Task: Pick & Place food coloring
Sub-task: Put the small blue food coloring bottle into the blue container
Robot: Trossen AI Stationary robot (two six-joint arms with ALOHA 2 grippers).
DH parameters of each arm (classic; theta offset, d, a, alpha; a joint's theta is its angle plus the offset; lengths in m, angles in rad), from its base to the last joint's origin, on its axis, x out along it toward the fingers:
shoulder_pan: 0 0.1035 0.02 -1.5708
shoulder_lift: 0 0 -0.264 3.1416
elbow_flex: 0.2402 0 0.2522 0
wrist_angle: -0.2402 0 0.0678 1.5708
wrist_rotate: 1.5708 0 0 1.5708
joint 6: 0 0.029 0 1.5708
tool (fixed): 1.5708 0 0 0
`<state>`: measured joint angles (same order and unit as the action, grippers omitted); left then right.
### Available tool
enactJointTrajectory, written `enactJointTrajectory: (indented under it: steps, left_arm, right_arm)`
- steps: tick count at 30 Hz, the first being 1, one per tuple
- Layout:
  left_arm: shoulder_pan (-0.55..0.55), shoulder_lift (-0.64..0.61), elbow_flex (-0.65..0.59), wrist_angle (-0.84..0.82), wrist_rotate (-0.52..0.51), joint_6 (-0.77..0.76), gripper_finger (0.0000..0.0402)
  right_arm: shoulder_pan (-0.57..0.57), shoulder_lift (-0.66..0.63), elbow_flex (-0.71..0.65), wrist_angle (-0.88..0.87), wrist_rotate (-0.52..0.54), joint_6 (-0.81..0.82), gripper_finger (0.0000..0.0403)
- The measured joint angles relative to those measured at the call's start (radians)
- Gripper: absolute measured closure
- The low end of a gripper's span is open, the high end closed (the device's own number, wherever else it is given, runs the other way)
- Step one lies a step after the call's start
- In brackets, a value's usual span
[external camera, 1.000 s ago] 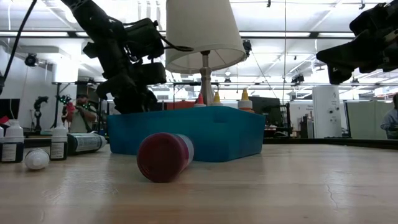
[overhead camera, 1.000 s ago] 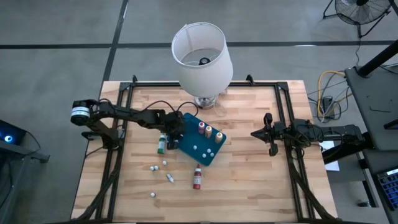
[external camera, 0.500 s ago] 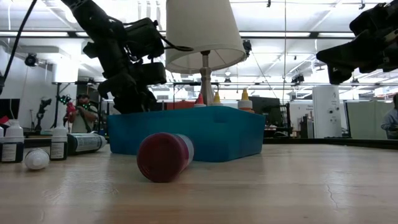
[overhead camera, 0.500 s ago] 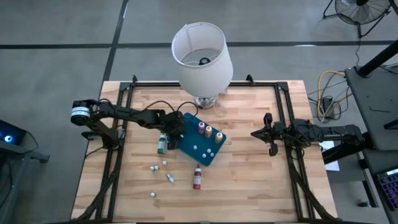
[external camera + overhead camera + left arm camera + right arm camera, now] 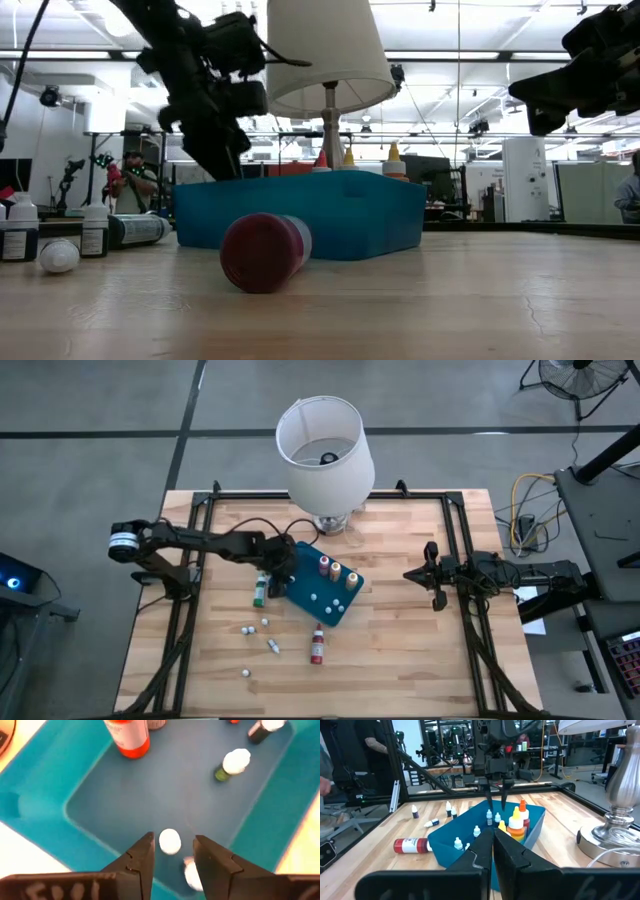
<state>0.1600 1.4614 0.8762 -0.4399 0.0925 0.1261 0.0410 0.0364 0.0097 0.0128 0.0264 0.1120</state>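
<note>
The teal tray lies mid-table. Red, yellow and orange squeeze bottles stand along its far side, and several small white-capped bottles stand inside it. My left gripper hangs open over the tray's left end; in the left wrist view one white cap shows below, between the fingers and apart from them. A green bottle and a red bottle lie on their sides on the table. My right gripper waits shut above the table's right side.
A lamp with a white shade stands at the far edge, just behind the tray. Small white-capped bottles lie scattered on the wood near the tray's left and near sides. Dark rails run along the table's left and right edges.
My left gripper has risen from just inside the tray's left end until its fingertips are about level with the rim. The bottles and the tray have stayed where they were.
</note>
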Motion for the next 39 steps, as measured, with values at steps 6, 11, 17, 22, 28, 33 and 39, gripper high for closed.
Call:
enactJointTrajectory:
  steps: [6, 11, 17, 22, 28, 33, 39]
  left_arm:
    - [-0.042, -0.053, 0.058, -0.137, 0.000, -0.005, 0.0294]
    - [-0.090, -0.098, 0.092, -0.200, 0.000, -0.006, 0.0294]
    - [-0.146, -0.125, 0.133, -0.261, 0.000, -0.037, 0.0294]
    - [-0.206, -0.140, 0.149, -0.261, 0.000, -0.051, 0.0294]
    - [-0.302, -0.140, 0.168, -0.296, -0.003, -0.052, 0.0294]
    - [-0.384, -0.140, 0.187, -0.305, -0.004, -0.059, 0.0293]
    - [-0.465, -0.140, 0.201, -0.334, -0.006, -0.097, 0.0293]
  right_arm:
    - [0.000, -0.002, 0.000, 0.000, 0.000, 0.000, 0.0394]
    - [0.000, 0.000, 0.000, -0.001, -0.001, 0.000, 0.0394]
    - [0.000, 0.005, 0.000, 0.001, 0.001, 0.000, 0.0394]
    - [0.000, 0.007, 0.000, 0.000, 0.000, 0.000, 0.0394]
    - [0.000, 0.006, 0.000, 0.000, 0.000, 0.000, 0.0394]
    - [0.000, 0.006, 0.000, 0.000, 0.000, 0.000, 0.0394]
    - [0.000, 0.006, 0.000, 0.000, 0.000, 0.000, 0.0394]
